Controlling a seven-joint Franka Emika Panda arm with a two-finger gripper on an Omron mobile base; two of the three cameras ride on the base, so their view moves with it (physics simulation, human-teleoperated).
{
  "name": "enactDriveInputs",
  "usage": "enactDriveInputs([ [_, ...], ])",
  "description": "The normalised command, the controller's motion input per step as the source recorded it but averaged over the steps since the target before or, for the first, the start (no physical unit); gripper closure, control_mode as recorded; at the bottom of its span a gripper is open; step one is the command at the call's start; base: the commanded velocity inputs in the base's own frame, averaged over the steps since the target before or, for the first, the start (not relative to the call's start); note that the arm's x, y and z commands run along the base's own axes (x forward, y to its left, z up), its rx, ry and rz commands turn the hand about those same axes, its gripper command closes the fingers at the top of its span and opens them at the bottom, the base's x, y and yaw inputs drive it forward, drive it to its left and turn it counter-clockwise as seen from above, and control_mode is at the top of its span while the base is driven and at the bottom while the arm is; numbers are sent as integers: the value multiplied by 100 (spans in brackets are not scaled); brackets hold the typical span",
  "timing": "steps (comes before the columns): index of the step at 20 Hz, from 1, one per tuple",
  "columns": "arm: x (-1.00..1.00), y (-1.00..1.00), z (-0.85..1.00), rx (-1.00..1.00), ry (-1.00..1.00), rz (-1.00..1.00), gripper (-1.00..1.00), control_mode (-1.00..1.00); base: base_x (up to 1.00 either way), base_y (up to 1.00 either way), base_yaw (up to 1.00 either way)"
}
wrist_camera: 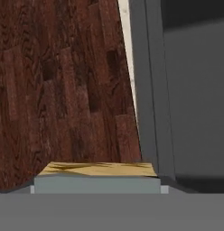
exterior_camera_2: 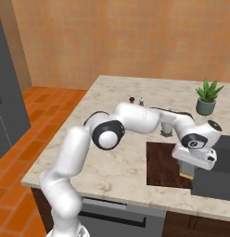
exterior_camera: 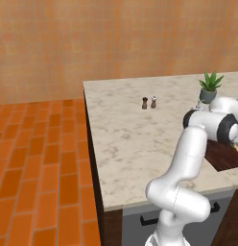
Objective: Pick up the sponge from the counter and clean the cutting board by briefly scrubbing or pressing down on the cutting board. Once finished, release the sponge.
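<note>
Now the gripper (exterior_camera_2: 187, 175) pinches the sponge (wrist_camera: 99, 169) and presses it low over the cutting board (exterior_camera_2: 162, 163), near its right edge beside the dark sunken panel (exterior_camera_2: 218, 172) on the counter (exterior_camera_2: 112, 162).

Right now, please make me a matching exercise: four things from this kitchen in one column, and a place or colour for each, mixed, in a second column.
Things:
1. sponge
2. cutting board
3. potted plant
4. salt and pepper shakers

Places or colours:
A. near the counter's far edge, green leaves
B. dark reddish-brown wood
C. yellow, at the gripper, above the board
D. small pair, mid-counter

Pairs: 1-C, 2-B, 3-A, 4-D
</note>
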Motion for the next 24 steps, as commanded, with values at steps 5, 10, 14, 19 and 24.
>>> enactDriveInputs([
  [5,-7,100,-30,-38,-2,0,100,-100,0,0,0],
  [10,46,100,-17,-26,6,0,100,-100,0,0,0],
  [14,88,100,34,-18,7,0,100,-100,0,0,0],
  [19,100,40,48,-4,11,1,100,-100,0,0,0],
  [24,100,-41,20,3,17,20,100,-100,0,0,0],
])
